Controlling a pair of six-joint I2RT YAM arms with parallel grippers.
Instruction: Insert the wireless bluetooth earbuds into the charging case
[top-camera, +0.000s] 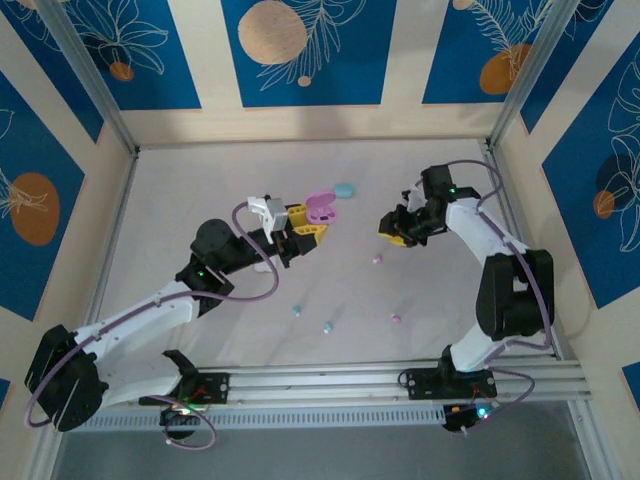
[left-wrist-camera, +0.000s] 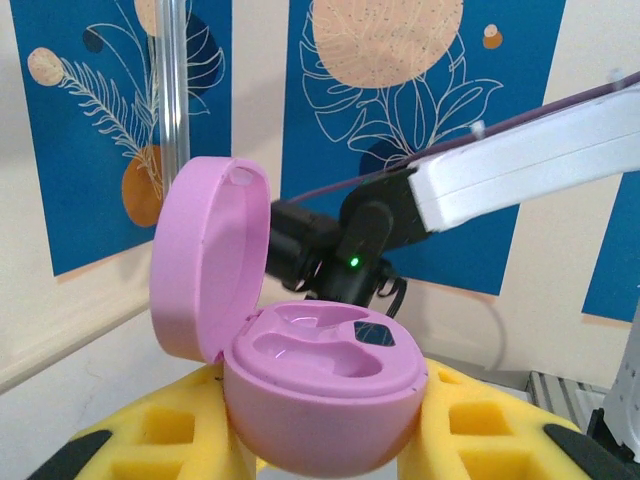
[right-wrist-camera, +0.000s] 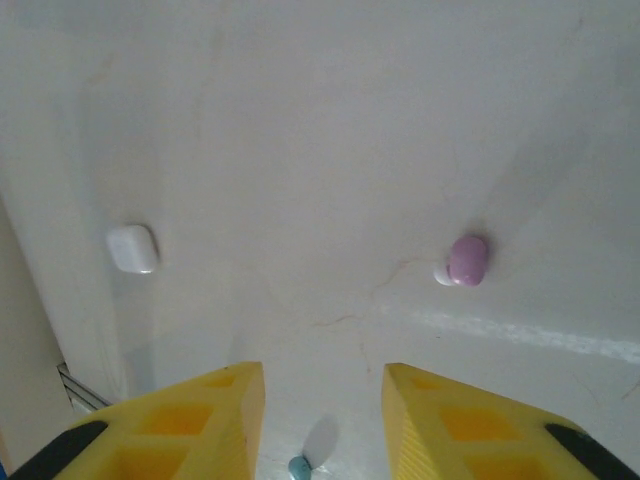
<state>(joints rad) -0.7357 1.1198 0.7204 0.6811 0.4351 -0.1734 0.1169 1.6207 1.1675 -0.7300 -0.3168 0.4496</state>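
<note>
Jaws of the left gripper (top-camera: 307, 231) were clamped on the pink charging case (top-camera: 322, 208), which you saw lifted off the table (top-camera: 200, 180) at centre-left. In the left wrist view, the yellow fingers (left-wrist-camera: 480, 420) pressed the case (left-wrist-camera: 320, 400) from both sides, and its base showed whole just above the bottom edge. That view showed you the lid hinged upright on the left and both moulded wells empty. The top view also showed the case open.

A light blue case (top-camera: 344, 189) lay just beyond the pink one. Nearer the arm bases, two light blue earbuds (top-camera: 297, 310) lay close together on the table. One pink earbud (top-camera: 377, 260) lay toward the right gripper, and another (top-camera: 397, 318) lay nearer the front rail.

The right gripper (top-camera: 393, 228) hovered right of centre, and you could not read its jaws from above. In the right wrist view, the right gripper (right-wrist-camera: 322, 375) had its jaws apart with nothing between them. On the table beyond its tips, a small white rounded object (right-wrist-camera: 133, 248) lay to the left; you could not tell whether it was an earbud. A pink earbud (right-wrist-camera: 467, 260) lay to the right. A light blue earbud (right-wrist-camera: 299, 466) was cut off at the bottom edge.
</note>
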